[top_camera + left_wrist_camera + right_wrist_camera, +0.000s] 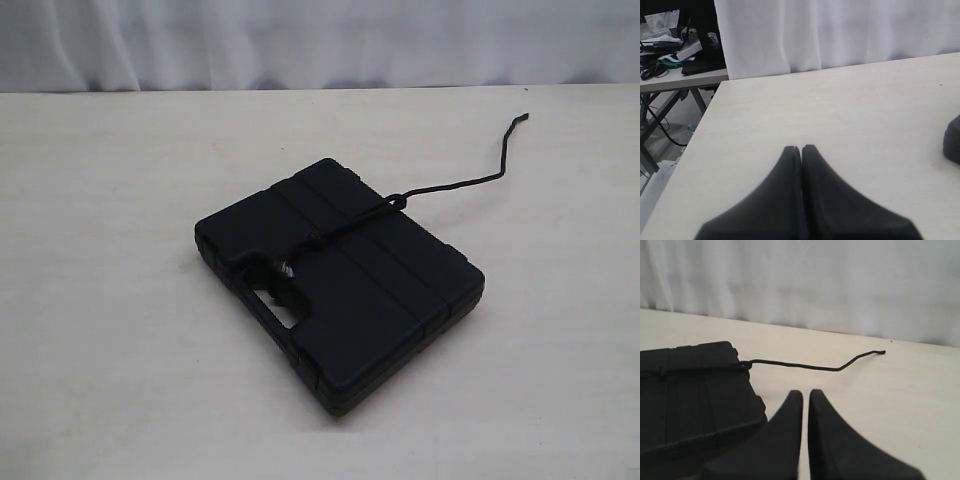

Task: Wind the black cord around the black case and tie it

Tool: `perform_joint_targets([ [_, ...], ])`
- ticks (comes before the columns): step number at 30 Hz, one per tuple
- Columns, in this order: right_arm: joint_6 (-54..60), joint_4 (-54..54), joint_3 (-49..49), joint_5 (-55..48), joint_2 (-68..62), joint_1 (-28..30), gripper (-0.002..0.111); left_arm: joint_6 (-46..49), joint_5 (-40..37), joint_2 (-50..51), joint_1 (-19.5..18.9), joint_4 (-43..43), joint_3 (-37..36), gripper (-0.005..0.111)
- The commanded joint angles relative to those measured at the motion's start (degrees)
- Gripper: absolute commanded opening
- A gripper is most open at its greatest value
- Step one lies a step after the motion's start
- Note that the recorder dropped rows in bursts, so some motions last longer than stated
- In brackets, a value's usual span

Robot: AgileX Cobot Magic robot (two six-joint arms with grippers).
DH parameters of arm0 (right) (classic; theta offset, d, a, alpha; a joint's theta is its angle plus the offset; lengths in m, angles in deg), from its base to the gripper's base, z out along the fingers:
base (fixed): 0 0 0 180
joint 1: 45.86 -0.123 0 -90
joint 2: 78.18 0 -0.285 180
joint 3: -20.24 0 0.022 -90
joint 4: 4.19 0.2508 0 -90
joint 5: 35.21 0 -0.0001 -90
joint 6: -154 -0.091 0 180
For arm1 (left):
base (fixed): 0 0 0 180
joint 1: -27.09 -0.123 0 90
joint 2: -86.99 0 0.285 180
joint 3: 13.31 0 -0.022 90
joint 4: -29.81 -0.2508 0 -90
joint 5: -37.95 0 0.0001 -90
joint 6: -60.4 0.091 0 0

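The black case (340,280) lies flat mid-table, its handle cut-out facing the front left. The black cord (455,186) crosses its lid, is knotted at the case's far edge (396,201), and trails off to the back right with its free end on the table (522,118). Neither gripper shows in the exterior view. In the right wrist view my right gripper (805,393) is shut and empty, hovering beside the black case (690,390), with the black cord's tail (805,367) beyond it. My left gripper (801,148) is shut and empty over bare table; a corner of the black case (953,140) shows at the frame's edge.
A white curtain (320,40) hangs behind the pale table (120,380). In the left wrist view the table's side edge (700,130) drops off toward a cluttered desk (675,55) and floor cables.
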Motion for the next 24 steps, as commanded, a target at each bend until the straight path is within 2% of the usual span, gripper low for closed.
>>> perform_joint_targets([
  [1,1.0,0.3,0.2,-4.5,0.3,-0.1,0.004,-0.3,0.3,-0.2,0.5,0.3,-0.1,0.000],
  [6,-2.3,0.3,0.2,-6.4,0.3,-0.1,0.004,-0.3,0.3,-0.2,0.5,0.3,-0.1,0.000],
  [20,-0.4,0.3,0.2,-7.0,0.3,-0.1,0.004,-0.3,0.3,-0.2,0.5,0.3,-0.1,0.000],
  [24,-0.4,0.3,0.2,-7.0,0.3,-0.1,0.004,-0.3,0.3,-0.2,2.6,0.3,-0.1,0.000],
])
